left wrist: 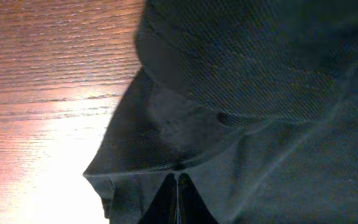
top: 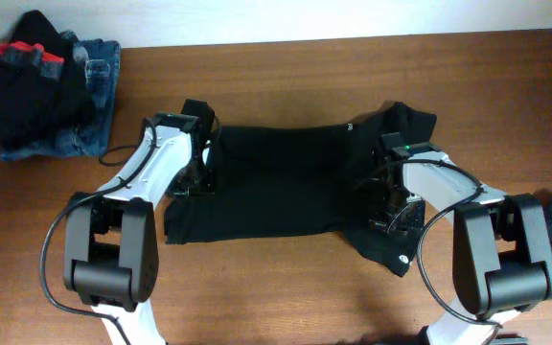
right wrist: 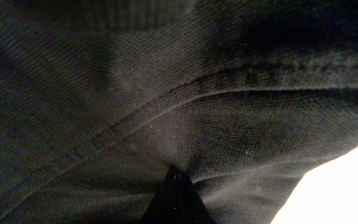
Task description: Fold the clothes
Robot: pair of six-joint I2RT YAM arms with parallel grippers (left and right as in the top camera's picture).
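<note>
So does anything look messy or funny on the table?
The black top lies mostly flat, but its right side by the right gripper is bunched and rumpled. Nothing looks torn or spilled.

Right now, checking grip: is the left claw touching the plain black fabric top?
Touching. Left wrist view: left claw pinches a fold of the plain black fabric top.

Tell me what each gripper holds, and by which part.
Both pinch the black top: left gripper near its left edge, right gripper at a fold by a seam on its right side.
</note>
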